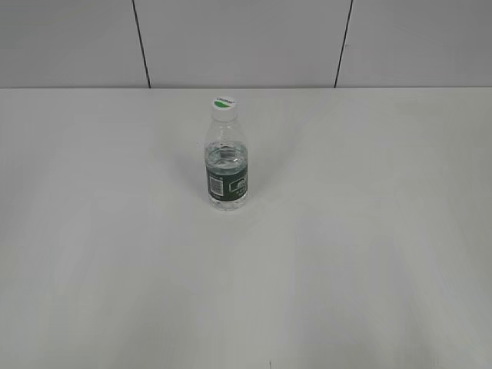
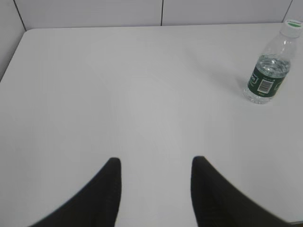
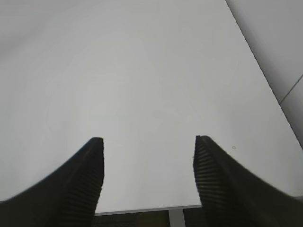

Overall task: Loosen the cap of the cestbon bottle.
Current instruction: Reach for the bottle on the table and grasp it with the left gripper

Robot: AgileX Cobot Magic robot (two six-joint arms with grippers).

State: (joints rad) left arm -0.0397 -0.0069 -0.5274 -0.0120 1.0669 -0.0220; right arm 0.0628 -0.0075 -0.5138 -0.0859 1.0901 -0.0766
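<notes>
The cestbon bottle [image 1: 226,175] stands upright on the white table, a little left of the middle, with its dark green label facing me. Its white cap [image 1: 223,105] with the green leaf mark sits on top. In the left wrist view the bottle [image 2: 268,75] stands at the far right with the cap [image 2: 293,24] at the frame edge. My left gripper [image 2: 156,163] is open and empty, well short of the bottle. My right gripper [image 3: 147,142] is open and empty over bare table; the bottle is out of its view. Neither gripper shows in the exterior view.
The white table [image 1: 354,254] runs back to a grey panelled wall [image 1: 246,38]. The table's front edge [image 3: 142,210] shows under my right gripper, and its right edge [image 3: 265,80] runs diagonally in the right wrist view.
</notes>
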